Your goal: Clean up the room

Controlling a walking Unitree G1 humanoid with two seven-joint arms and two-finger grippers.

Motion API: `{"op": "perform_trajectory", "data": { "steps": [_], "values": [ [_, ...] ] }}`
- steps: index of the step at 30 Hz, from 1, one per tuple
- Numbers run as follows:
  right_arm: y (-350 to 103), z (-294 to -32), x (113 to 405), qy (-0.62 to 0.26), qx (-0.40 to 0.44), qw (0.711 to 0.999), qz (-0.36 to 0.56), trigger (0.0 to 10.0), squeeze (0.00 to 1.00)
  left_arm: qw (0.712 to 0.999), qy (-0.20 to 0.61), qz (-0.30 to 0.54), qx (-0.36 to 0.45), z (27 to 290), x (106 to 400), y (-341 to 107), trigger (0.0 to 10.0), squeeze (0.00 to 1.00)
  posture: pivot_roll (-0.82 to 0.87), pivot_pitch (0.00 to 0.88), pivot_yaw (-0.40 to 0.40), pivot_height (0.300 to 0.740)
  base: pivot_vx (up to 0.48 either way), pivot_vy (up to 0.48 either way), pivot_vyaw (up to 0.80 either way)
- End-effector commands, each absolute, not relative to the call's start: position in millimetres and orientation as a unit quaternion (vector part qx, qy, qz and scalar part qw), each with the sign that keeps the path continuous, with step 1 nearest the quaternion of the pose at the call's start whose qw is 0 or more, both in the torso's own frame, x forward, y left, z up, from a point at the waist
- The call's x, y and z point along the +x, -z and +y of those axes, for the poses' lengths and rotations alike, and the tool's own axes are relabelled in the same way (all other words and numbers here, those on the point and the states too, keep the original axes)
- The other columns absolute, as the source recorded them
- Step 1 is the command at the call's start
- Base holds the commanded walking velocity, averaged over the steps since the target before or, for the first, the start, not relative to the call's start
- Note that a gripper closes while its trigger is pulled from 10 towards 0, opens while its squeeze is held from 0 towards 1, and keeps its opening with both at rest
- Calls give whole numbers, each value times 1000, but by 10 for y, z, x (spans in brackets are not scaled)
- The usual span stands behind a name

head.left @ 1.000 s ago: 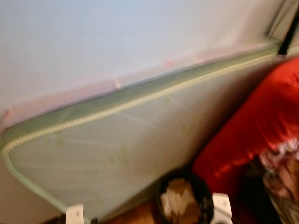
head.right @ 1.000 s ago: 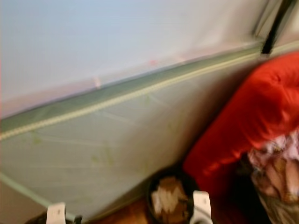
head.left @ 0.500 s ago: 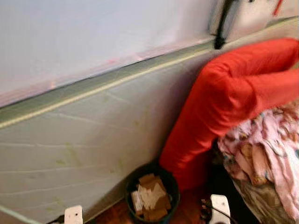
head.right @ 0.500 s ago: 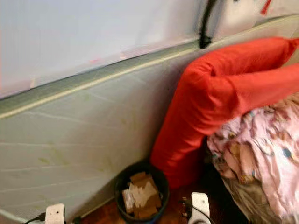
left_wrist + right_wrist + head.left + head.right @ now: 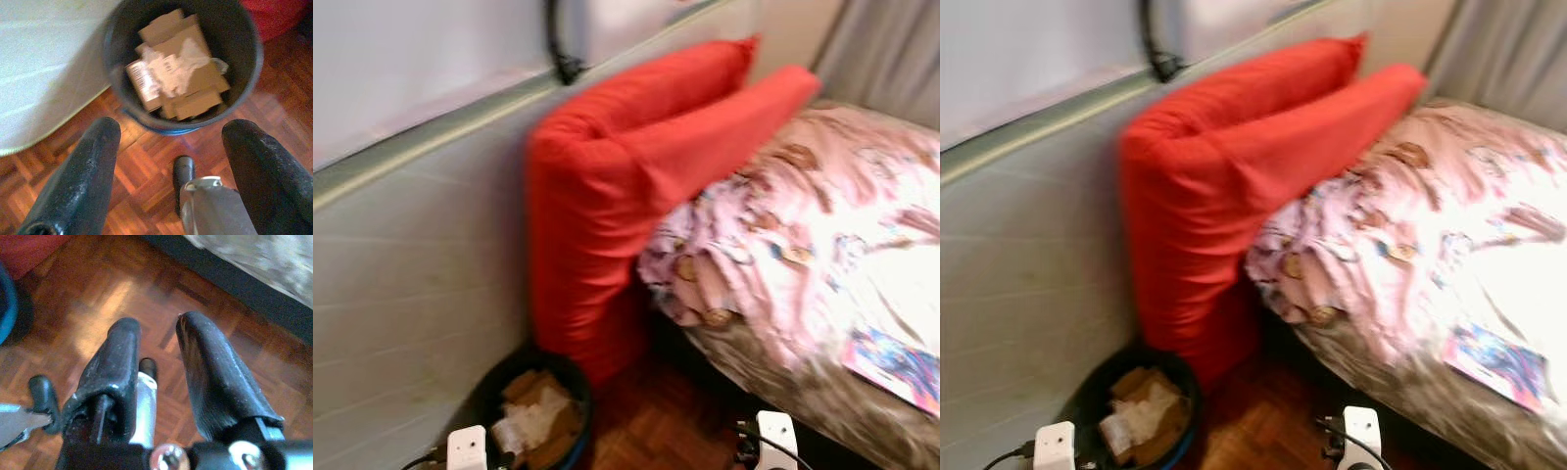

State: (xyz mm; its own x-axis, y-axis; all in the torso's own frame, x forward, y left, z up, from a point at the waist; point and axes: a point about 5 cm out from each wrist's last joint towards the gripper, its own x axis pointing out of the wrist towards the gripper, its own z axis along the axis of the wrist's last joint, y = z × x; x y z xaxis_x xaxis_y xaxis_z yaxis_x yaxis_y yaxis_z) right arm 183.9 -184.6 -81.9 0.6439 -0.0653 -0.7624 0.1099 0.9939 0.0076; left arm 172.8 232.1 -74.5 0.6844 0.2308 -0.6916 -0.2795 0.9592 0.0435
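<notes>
A dark round bin stands on the parquet floor by the foot of a big red cushion. Cardboard scraps and paper lie in it. In the left wrist view my left gripper hangs above the floor just short of the bin's rim, its fingers wide apart and empty. My right gripper hangs over bare parquet beside the bed's dark base, with a narrow gap between its fingers and nothing in it. The picture is blurred.
A pale green mattress leans on the wall at the left. The bed at the right carries a pink patterned blanket and a colourful booklet. A strip of parquet runs between bin and bed. A grey curtain hangs behind.
The camera has swung to the right: the mattress has slid off to the left, and the red cushion and the bed have come into view. The bin stays low in the picture.
</notes>
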Motion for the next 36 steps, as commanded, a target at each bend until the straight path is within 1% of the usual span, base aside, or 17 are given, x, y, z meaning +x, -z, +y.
{"op": "perform_trajectory", "data": {
  "steps": [1, 21, 36],
  "values": [
    [817, -2439, 1610, 144, 113, 882, 434, 10000, 0, 891, -60, 449, 1, 2199, 1830, 784, 10000, 0, -97, 0, 32, 740, 0, -270, 0],
    [838, -2400, 1581, 150, 122, 881, 432, 10000, 0, 887, -57, 459, 6, 2196, 1759, 818, 10000, 0, -110, 0, 51, 740, 0, -269, 0],
    [819, -2444, 1600, 150, 114, 882, 431, 10000, 0, 887, -62, 457, -5, 2155, 1757, 827, 10000, 0, -113, 0, 27, 740, 0, -284, 0]
  ]
}}
